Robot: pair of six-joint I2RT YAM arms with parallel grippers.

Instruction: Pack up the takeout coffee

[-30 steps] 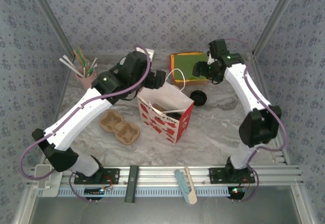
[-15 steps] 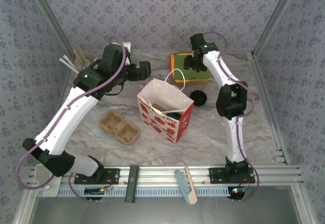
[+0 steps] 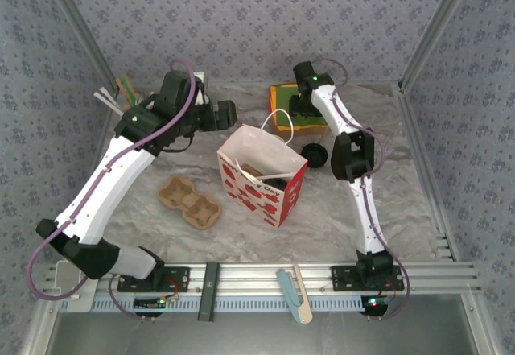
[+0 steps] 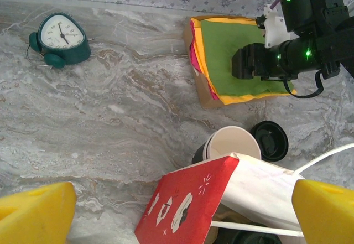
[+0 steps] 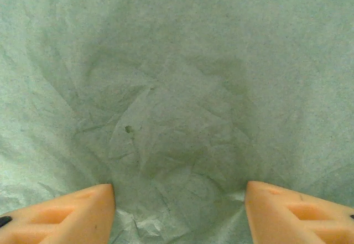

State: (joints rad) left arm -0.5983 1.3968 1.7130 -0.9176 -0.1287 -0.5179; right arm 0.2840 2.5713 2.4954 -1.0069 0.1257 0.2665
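Hovering above the bench [image 3: 322, 210], the left claw [image 4: 180, 216] is standing fully released, its yellow fingers [image 4: 33, 211] spread to either side of the red-and-white paper bag [image 3: 261, 176] and gripping nothing. An open paper cup [image 4: 229, 144], dark outside and white inside, is standing upright on the bench just behind the bag, close against its upper edge. A round black lid [image 4: 270, 140] is lying flat just beside the cup, on its right in the left wrist view. A dark round thing [image 3: 273, 183] is sitting inside the bag; whether it is the second cup cannot be told. The right claw [image 5: 180, 205] is pointing down at a stack of coloured sheets [image 3: 282, 101], its orange fingers [image 5: 61, 213] parted, down at the crumpled green top sheet [image 4: 227, 50], with nothing clamped between them. A brown cup carrier [image 3: 191, 202] is lying on the bench left of the bag, and a green alarm clock [image 4: 58, 36] is standing near the far left of the left wrist view.
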